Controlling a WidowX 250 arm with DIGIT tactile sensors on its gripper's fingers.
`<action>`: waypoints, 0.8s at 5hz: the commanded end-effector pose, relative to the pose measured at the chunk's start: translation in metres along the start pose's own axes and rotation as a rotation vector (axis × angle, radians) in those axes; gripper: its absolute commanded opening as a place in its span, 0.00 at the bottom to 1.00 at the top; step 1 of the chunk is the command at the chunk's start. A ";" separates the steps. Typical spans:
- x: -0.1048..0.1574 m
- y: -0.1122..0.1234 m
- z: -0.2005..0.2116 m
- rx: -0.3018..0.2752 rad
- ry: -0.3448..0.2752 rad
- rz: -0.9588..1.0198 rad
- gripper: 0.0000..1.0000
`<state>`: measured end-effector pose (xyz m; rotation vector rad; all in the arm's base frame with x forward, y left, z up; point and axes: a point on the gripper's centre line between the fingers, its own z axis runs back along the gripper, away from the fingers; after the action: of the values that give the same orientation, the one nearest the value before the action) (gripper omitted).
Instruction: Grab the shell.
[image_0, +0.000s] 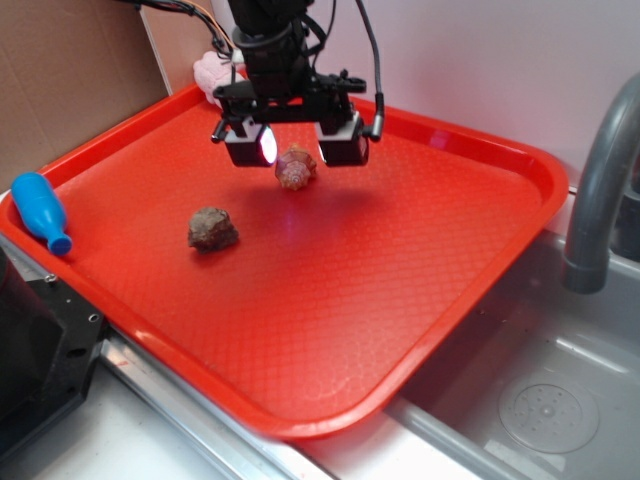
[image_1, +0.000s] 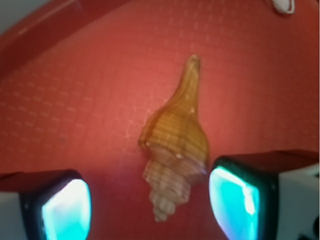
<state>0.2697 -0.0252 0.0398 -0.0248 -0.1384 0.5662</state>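
Note:
The shell (image_0: 295, 168) is a small tan-orange spiral with a pointed end, lying on the red tray (image_0: 400, 290) toward its back. In the wrist view the shell (image_1: 175, 145) lies lengthwise, its spire between my two fingers and nearer the right one. My gripper (image_0: 295, 145) hangs open just above it, one finger on each side. The gripper (image_1: 150, 210) shows wide-apart pads (image_1: 235, 200) glowing cyan, and the right pad does not touch the shell.
A dark brown rock-like lump (image_0: 212, 229) lies left of the shell and nearer the front. A blue bottle (image_0: 42, 211) rests on the tray's left rim. A pink item (image_0: 212, 72) sits in the tray's back left corner. A sink and grey faucet (image_0: 600, 180) are at right.

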 end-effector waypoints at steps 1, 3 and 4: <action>0.020 0.002 -0.015 0.030 0.037 -0.006 0.00; 0.018 0.001 0.055 -0.064 0.014 -0.214 0.00; 0.013 -0.010 0.105 -0.109 0.030 -0.284 0.00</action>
<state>0.2676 -0.0331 0.1307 -0.1088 -0.0663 0.2875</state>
